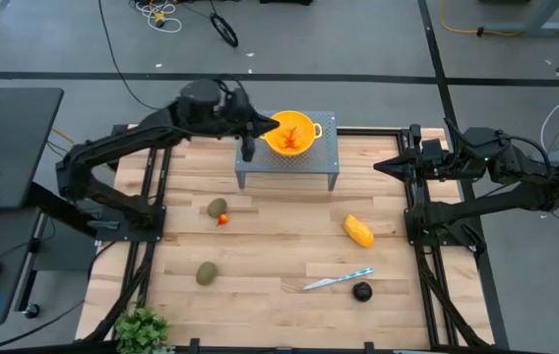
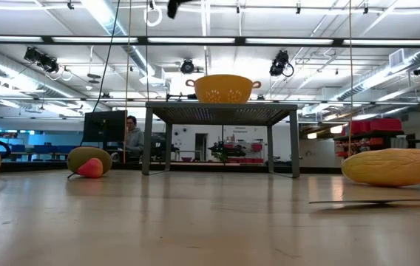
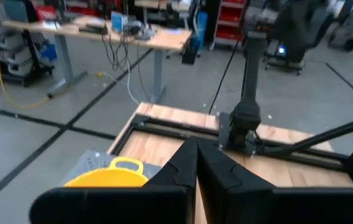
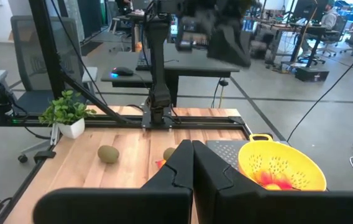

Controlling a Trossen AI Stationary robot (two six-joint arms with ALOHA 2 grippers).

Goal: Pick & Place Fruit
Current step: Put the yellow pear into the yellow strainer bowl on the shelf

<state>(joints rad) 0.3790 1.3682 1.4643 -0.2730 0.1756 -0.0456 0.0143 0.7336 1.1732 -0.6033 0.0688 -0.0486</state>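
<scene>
The left arm reaches in from its side of the table toward the far middle, its left gripper [image 1: 248, 147] pointing nearly level with its 2 fingers [image 3: 183, 168] pressed together. The right arm waits folded at its own edge, its right gripper [image 1: 382, 164] closed, fingers [image 4: 179, 165] touching.

Two olive-brown ovals [image 1: 217, 207], yellow-orange oblong [image 1: 358, 231], dark round fruit [image 1: 361, 291] on wood; perhaps orange-red bits in-bowl [image 1: 290, 136].
</scene>
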